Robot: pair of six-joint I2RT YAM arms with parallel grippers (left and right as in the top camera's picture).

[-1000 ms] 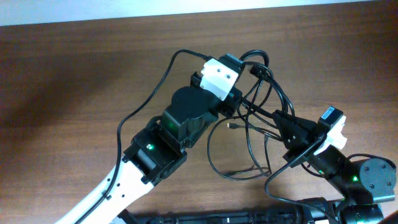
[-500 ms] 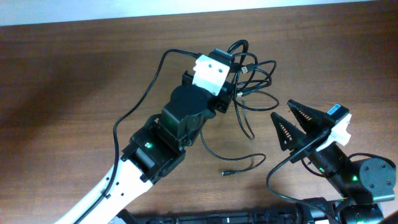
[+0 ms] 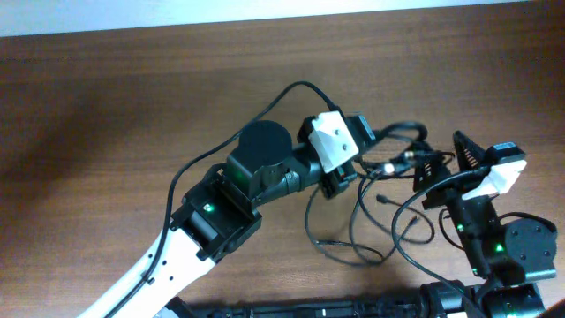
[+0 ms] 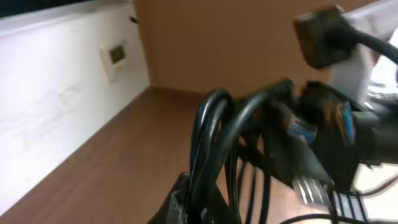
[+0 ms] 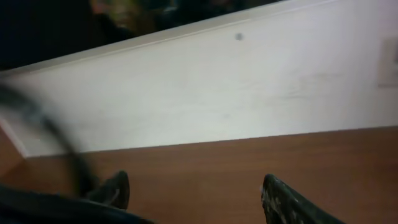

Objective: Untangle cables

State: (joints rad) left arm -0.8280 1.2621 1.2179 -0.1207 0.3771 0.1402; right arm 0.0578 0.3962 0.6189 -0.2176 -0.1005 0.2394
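Left end effector (image 3: 365,141) clamps cables (image 3: 399,160) between fingers.

Cables (image 3: 399,161) hang from left end effector; between left arm (image 3: 256,168) and right arm (image 3: 494,238).

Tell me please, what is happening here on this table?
Two robot arms are untangling thin black cables on a wooden table. The left gripper is shut on several strands of the bundle, and loose loops trail on the table below it. The right gripper is open beside the bundle and grips nothing.
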